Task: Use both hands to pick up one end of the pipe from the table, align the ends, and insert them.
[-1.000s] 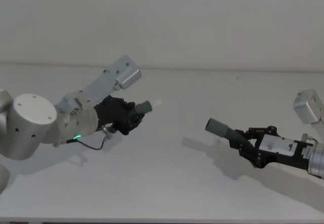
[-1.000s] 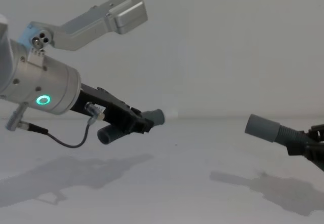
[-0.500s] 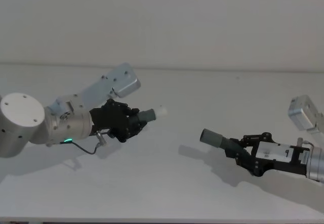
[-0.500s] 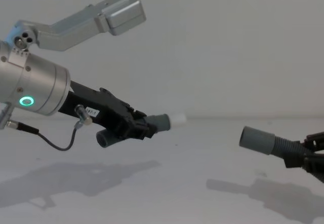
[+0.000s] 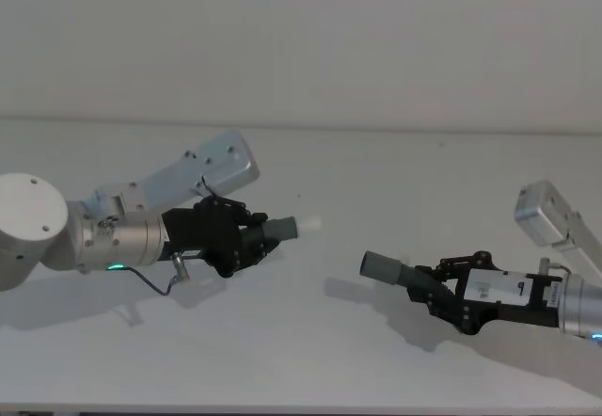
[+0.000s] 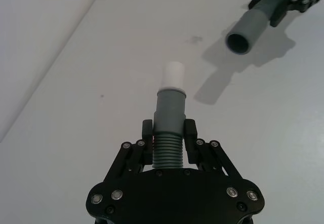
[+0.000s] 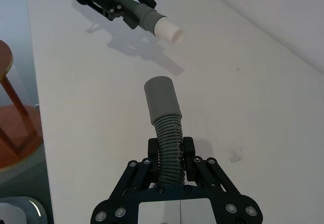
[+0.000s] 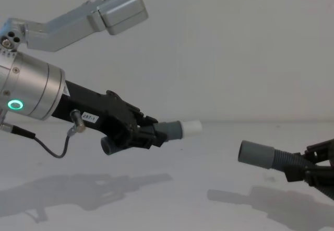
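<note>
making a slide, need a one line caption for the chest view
Left pincer holds the white-tipped pipe piece aimed at the wider sleeve of the piece gripped by the right pincer, a gap still between them.

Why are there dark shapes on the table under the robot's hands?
Those are shadows. In the chest view, the left gripper and its pipe piece cast a soft grey shadow on the table below, so they hang in the air; in the head view, the right gripper casts one too.

Left hand (image 5: 252, 240) black, green ring glowing; its pipe (image 5: 282, 229) grey, white tip; right pipe (image 5: 388, 269) grey, ribbed; desk (image 5: 310, 341) white.
</note>
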You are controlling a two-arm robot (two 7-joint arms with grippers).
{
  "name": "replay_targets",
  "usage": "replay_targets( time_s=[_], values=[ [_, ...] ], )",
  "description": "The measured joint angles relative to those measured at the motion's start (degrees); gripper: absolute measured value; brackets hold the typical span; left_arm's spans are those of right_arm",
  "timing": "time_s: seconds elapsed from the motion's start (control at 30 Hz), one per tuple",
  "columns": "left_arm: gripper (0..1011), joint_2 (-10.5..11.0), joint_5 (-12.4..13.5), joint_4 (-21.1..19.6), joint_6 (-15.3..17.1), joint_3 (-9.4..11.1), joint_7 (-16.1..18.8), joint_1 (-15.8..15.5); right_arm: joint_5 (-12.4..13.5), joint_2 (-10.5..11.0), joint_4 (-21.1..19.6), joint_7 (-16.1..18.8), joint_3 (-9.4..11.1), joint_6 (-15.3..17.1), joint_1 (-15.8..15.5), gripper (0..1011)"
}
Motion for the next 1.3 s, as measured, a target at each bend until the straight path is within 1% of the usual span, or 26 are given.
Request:
replay_targets(
  time_s=[0.23, 0.63, 1.3],
  values=[
    [352, 0.7, -0.4, 0.12, -1.3, 0.92, -1.55, -0.55, -0.48, -0.1, 0.0, -0.42, -0.97, 1.23, 0.79, 284],
    [353, 0.93, -0.66, 1.1, -2.64, 2.36, -3.16, -1.65, -0.74, -0.21, 0.26, -0.79, -2.21, 3.06, 2.23, 284],
    [352, 0.38, -0.76, 3.03, -3.58, 4.58, -4.37, -3.74, 0.4, 0.22, -0.71, -0.88, -3.39, 5.85, 2.99, 284]
  ],
)
